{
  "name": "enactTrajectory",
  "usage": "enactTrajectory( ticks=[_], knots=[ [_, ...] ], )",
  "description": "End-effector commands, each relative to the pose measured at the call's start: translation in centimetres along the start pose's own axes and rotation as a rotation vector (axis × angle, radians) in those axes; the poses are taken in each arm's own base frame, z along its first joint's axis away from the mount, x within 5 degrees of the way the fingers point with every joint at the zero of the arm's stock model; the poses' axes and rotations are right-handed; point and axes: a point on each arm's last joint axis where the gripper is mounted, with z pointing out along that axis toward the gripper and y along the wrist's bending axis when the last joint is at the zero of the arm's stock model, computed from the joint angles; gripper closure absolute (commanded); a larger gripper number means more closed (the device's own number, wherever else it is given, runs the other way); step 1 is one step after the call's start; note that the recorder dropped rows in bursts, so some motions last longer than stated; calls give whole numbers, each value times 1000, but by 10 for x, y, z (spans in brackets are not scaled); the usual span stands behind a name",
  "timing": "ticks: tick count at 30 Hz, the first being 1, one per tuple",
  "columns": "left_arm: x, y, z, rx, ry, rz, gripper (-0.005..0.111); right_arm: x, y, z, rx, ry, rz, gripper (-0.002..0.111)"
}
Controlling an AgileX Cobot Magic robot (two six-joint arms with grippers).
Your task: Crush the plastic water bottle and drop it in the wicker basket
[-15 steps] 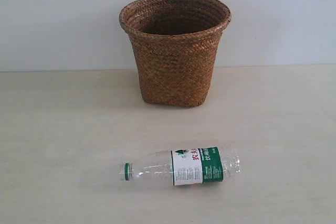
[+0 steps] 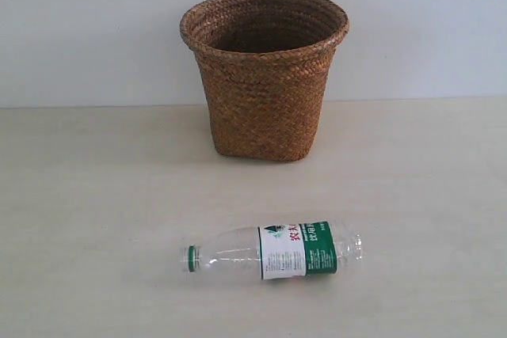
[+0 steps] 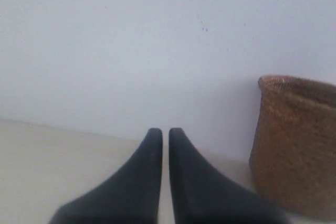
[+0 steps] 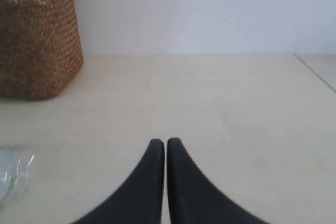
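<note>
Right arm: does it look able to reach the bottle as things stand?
Likely yes. The plastic water bottle lies alone on the table, the wicker basket well behind it, and nothing sits between it and the shut right gripper.

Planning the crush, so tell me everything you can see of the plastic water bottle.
The plastic water bottle is small, clear, seemingly uncrushed, with a green cap and a green-and-white label bearing red characters. It lies on its side on the table, cap leftward in the exterior view, apart from the wicker basket behind it. Nothing grips it.
</note>
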Motion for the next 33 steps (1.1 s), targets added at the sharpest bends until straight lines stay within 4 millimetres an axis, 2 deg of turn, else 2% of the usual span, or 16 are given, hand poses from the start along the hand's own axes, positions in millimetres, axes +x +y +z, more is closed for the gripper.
enactTrajectory(
  ticks=[1,6,11,16,19,26,29,33],
  knots=[
    [-10,-1,-1,13,-121,-103,103,-15,0,-2,6,-169,-4,108],
    [-23,-2,-3,43,-259,-184,103,-29,0,-5,5,-329,7,108],
    [-30,-3,-6,70,-343,-235,103,-42,-1,-11,-44,-478,211,108],
    [-53,-7,-6,88,-384,-247,103,-58,-1,-21,-90,-672,281,108],
    [-69,-11,1,88,-375,-230,103,-80,-1,-28,-95,-718,274,108],
    [-107,-21,48,65,-271,-196,103,-136,-1,-23,-94,-719,265,108],
    [-114,-25,75,55,-185,-139,103,-156,-1,-10,-87,-688,248,108],
    [-117,-29,112,44,-3,38,103,-179,-1,10,-56,-629,181,108]
  ],
)
